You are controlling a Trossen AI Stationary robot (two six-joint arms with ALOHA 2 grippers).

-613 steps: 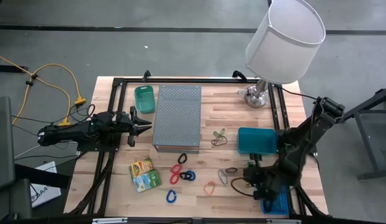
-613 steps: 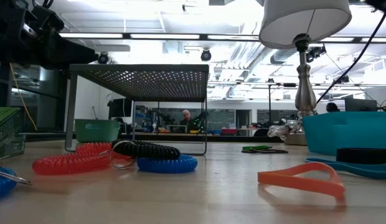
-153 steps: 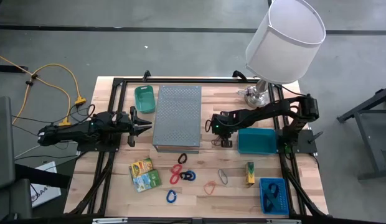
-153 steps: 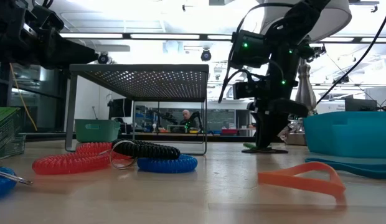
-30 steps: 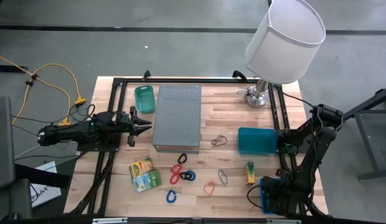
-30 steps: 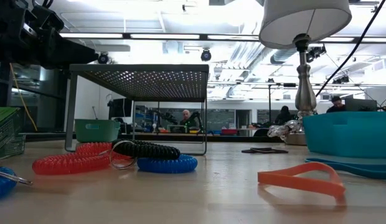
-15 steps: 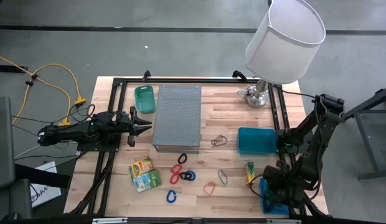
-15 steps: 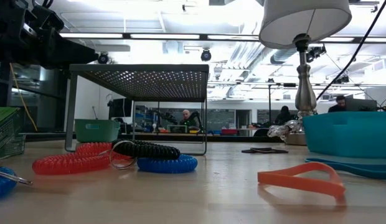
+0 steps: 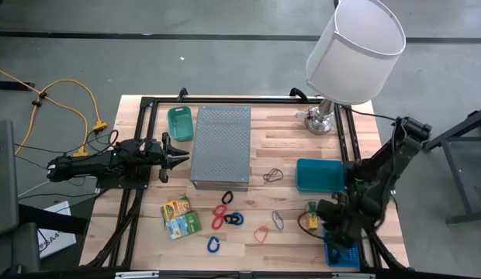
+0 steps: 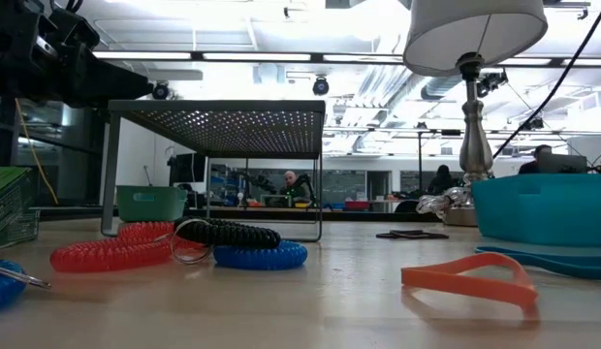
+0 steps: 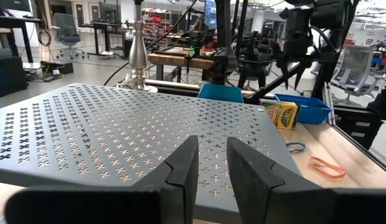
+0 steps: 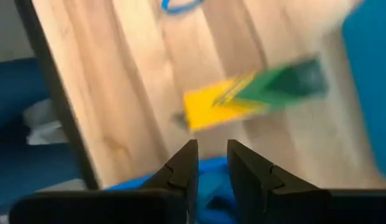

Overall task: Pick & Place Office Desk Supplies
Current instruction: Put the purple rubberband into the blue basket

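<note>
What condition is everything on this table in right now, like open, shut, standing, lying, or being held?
Left gripper: empty, fingers slightly apart, beside the grey perforated box.
Right gripper: empty, fingers slightly apart, above the yellow-green packet.
Yellow-green packet: lying on the table, not held.
Lamp: upright.
Teal bin: upright, open top.
Red, black and blue coil loops: lying loose.
Orange band: lying flat.

Grey perforated box (image 9: 220,146), white-shaded lamp (image 9: 354,48), teal bins (image 9: 320,175).
</note>
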